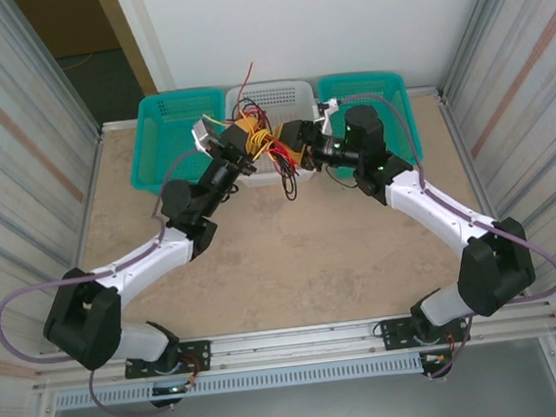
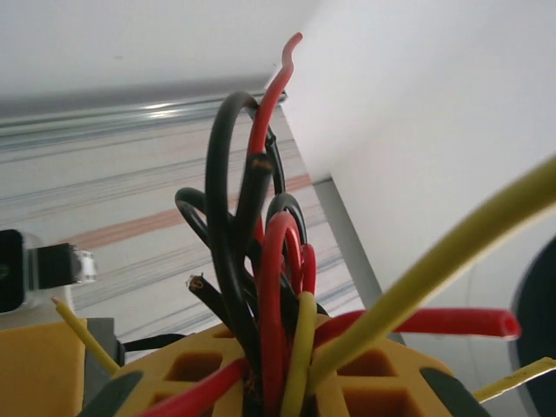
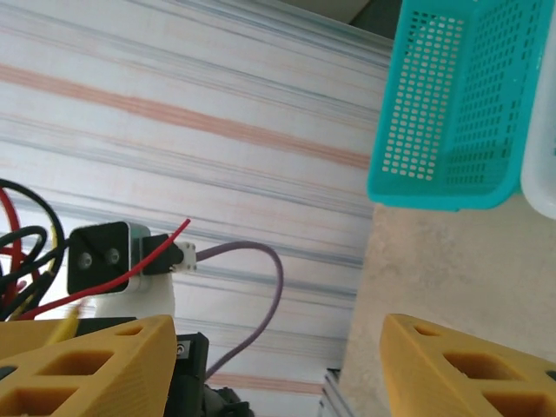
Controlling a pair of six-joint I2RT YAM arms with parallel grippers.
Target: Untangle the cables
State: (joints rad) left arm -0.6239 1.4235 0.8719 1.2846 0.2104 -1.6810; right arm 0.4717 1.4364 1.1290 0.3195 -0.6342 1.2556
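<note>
The cables [image 1: 274, 146] form a tangled bunch of red, black and yellow strands, held up in front of the white basket. My left gripper [image 1: 254, 138] is shut on them. In the left wrist view the cables [image 2: 261, 261] rise from between the yellow fingers [image 2: 191, 369] of the left gripper [image 2: 278, 373], clamped tight, with loose ends fanning upward and to the right. My right gripper [image 1: 295, 134] is just right of the bunch. In its own view the right gripper [image 3: 278, 365] stands open with nothing between its fingers [image 3: 87, 365], and some cables [image 3: 24, 252] lie at the left edge.
A white basket [image 1: 292, 94] stands at the back centre between a teal basket [image 1: 172, 130] on the left and another teal basket [image 1: 390, 94] on the right. The teal basket [image 3: 452, 104] also appears in the right wrist view. Corrugated walls close in both sides.
</note>
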